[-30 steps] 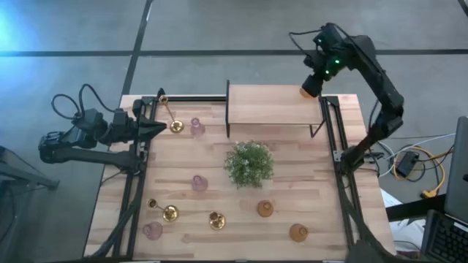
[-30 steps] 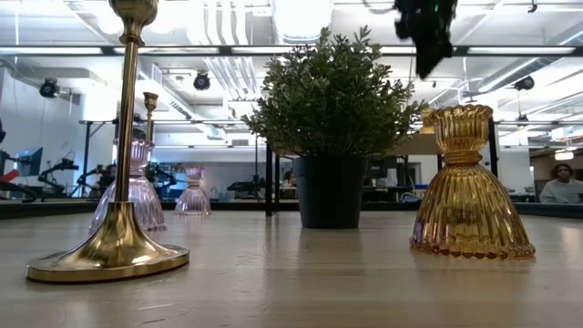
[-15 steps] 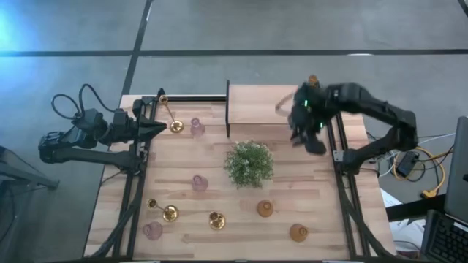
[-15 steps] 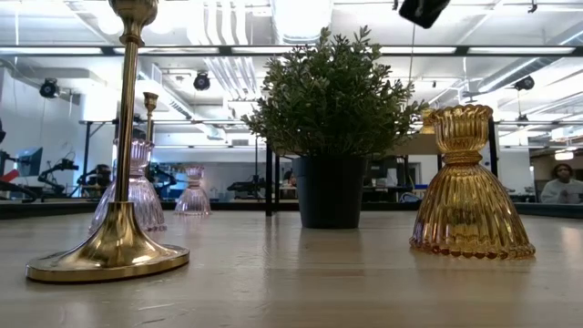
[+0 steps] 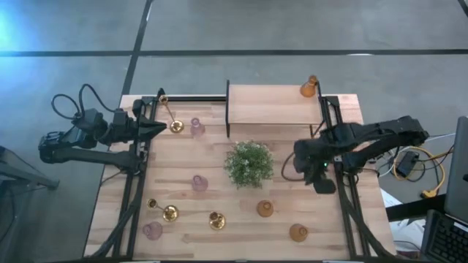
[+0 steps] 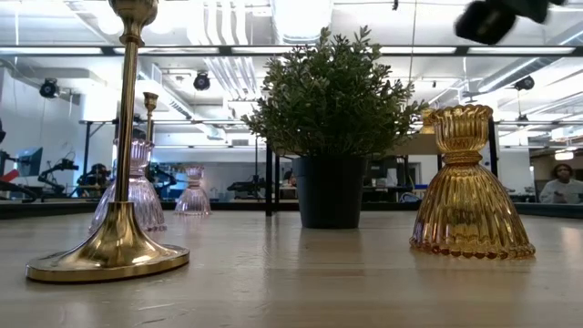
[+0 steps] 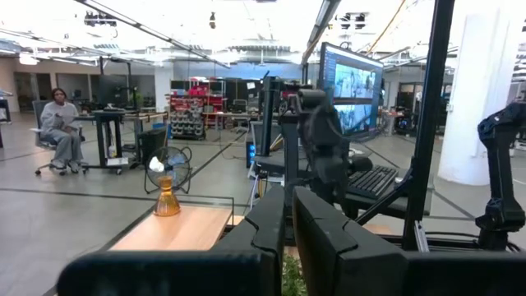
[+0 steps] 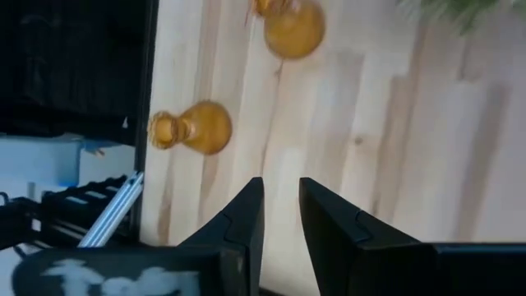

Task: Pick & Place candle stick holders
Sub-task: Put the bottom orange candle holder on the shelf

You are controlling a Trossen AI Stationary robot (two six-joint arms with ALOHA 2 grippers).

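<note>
The counter is the biggest thing here, a pale wooden top with dark rails down both sides. At its far edge stands a raised wooden shelf.

My right arm reaches in from the right. My right gripper hangs over the counter's right side, just beside the rail and to the right of the bushy green plant. My fingers there are released, a little apart with nothing between them. My left gripper waits at the left rail near the far corner, its fingers clenched together on nothing.

One amber holder stands on the shelf, at its far right corner. Two more amber holders sit on the counter, near the front and nearer the front than my right gripper, one of them close to the right front corner.

Three pink holders are spread down the left half. Three brass holders are there too: one near my left gripper at the far left, two near the front.
</note>
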